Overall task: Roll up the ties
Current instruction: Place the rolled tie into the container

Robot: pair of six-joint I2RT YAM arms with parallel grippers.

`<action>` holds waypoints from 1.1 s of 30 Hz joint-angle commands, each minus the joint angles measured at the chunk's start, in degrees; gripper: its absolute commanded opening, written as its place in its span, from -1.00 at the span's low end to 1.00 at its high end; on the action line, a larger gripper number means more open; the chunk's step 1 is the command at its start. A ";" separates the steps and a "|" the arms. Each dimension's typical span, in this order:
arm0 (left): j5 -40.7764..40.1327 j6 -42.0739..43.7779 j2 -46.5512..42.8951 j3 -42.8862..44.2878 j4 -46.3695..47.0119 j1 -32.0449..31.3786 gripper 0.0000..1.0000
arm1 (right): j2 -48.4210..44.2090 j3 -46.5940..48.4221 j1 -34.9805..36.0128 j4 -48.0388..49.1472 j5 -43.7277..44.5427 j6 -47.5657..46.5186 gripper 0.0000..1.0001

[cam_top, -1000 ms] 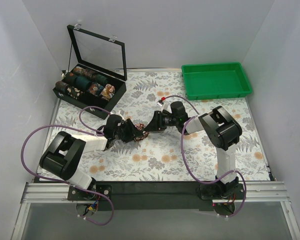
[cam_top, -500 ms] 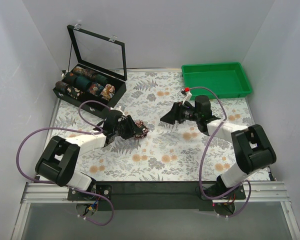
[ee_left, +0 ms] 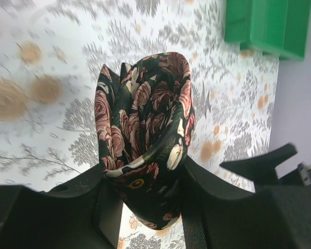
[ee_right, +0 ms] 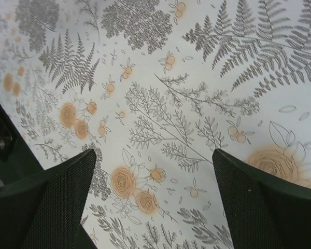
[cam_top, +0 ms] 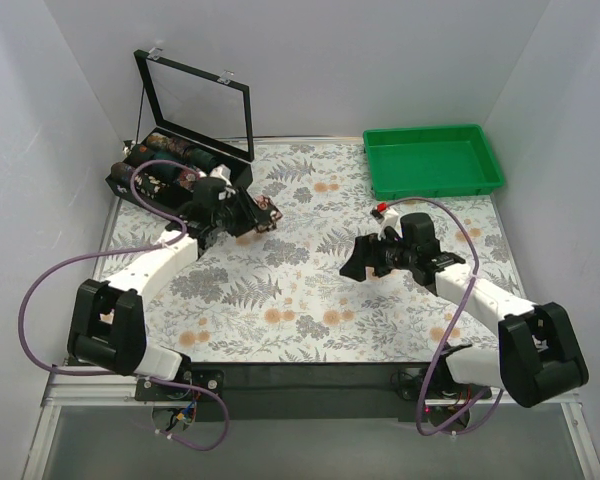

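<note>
Tie (ee_left: pixel 145 119) — rolled, now carried over beside the box (cam_top: pixel 180 178) | left gripper (cam_top: pixel 250 214) clamps it | right gripper (ee_right: pixel 151 155) released, open — boxing next

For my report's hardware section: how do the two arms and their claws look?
Both arms have white links and black joint housings: the left arm, the right arm. A purple cable loops along each, and a small red part sits by the right wrist. The left claw and the right claw are black, each with two wedge-shaped fingers; the right one's look mesh-textured.
</note>
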 commanded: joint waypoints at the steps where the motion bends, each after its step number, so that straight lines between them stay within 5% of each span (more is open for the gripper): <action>1: -1.72 3.55 -2.96 7.86 -6.12 4.04 -0.41 | -4.23 -0.68 -0.62 -8.50 4.42 -4.57 0.69; 5: -2.51 5.93 -0.94 14.02 -9.65 8.88 -0.39 | -8.97 -0.95 -0.97 -12.37 6.79 -5.62 0.88; 16: -0.76 8.13 8.01 24.49 -10.97 24.00 -0.37 | -13.55 -1.56 -0.88 -16.68 6.97 -7.73 0.90; 33: 0.65 11.55 19.01 23.09 -7.63 34.64 -0.37 | -14.52 -1.91 -1.06 -18.80 9.61 -9.67 0.90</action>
